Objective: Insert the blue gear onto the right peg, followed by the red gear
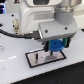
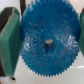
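Note:
The blue gear [image 1: 55, 46] hangs between my fingers, just above the black-bordered white plate [image 1: 36, 60]. My gripper [image 1: 55, 46] is shut on it. In the wrist view the blue gear [image 2: 49, 43] fills the picture, clamped between a teal pad [image 2: 9, 44] on one side and another at the opposite edge. A dark peg tip [image 2: 49, 44] shows through the gear's centre hole. A small red patch [image 2: 10, 78] shows at the picture's corner; I cannot tell whether it is the red gear. In the exterior view the right peg shows just below the blue gear.
The plate lies on a white table [image 1: 12, 70]. The arm's white body [image 1: 45, 17] and a black cable [image 1: 17, 35] fill the upper part of the exterior view.

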